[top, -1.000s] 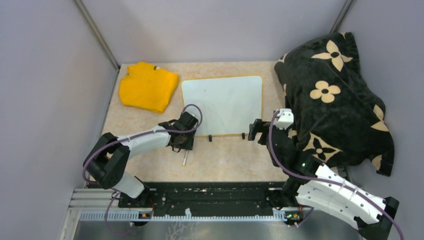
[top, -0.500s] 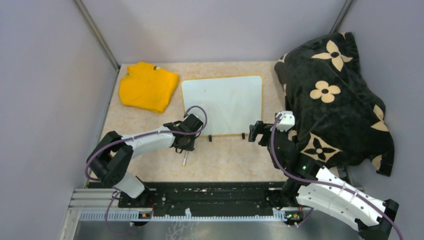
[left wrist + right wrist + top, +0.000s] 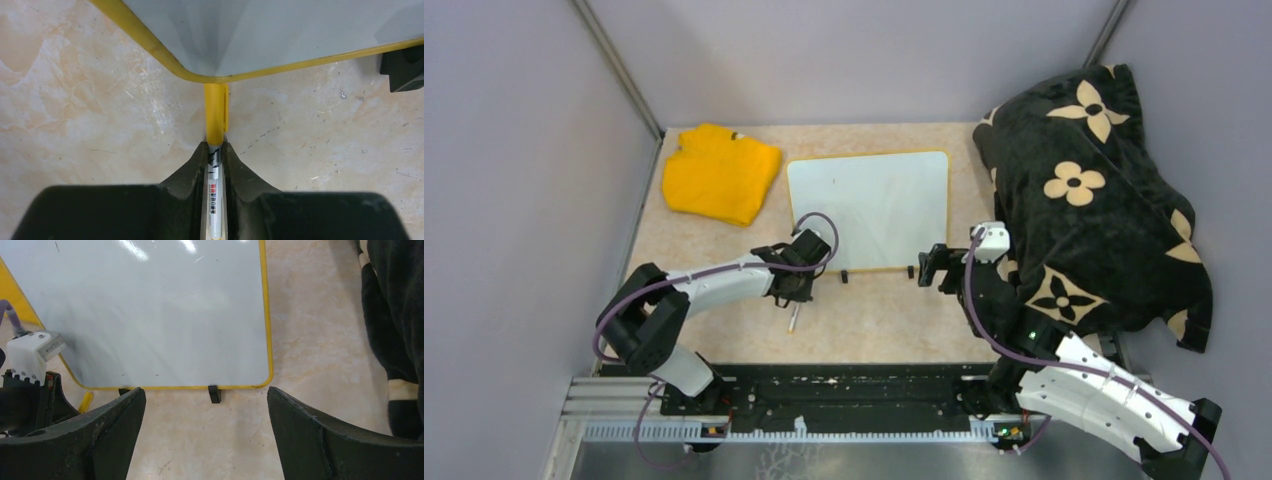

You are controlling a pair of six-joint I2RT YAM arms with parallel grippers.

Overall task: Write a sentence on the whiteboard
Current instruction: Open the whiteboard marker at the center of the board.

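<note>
Yellow-orange plastic makes the thin rim (image 3: 265, 315) of the whiteboard (image 3: 869, 210), which lies flat in the middle of the beige, marble-patterned table (image 3: 874, 325). Its long edges run from left to right. On the near edge we see two small black feet (image 3: 214, 393).

The left gripper (image 3: 215, 147) has its fingers pressed together on a marker (image 3: 216, 115). In the left wrist view the white printed barrel sits between the two dark fingers. The yellow cap (image 3: 216, 102) points forward and reaches the rounded near-left corner of the board. We cannot tell whether the cap touches the rim or goes just under it. In the top view the back end of the marker shows behind the gripper, toward the arm bases.

The right gripper (image 3: 206, 430) stands with its fingers wide apart. It is over the table just in front of the near-right corner of the board, and the right foot shows between the two fingers. The gripper does not touch the table.

A folded yellow cloth (image 3: 721, 172) lies beside the far-left corner of the board. A black blanket (image 3: 1094, 190) with cream flowers is heaped on the right side of the table, near the right arm.
</note>
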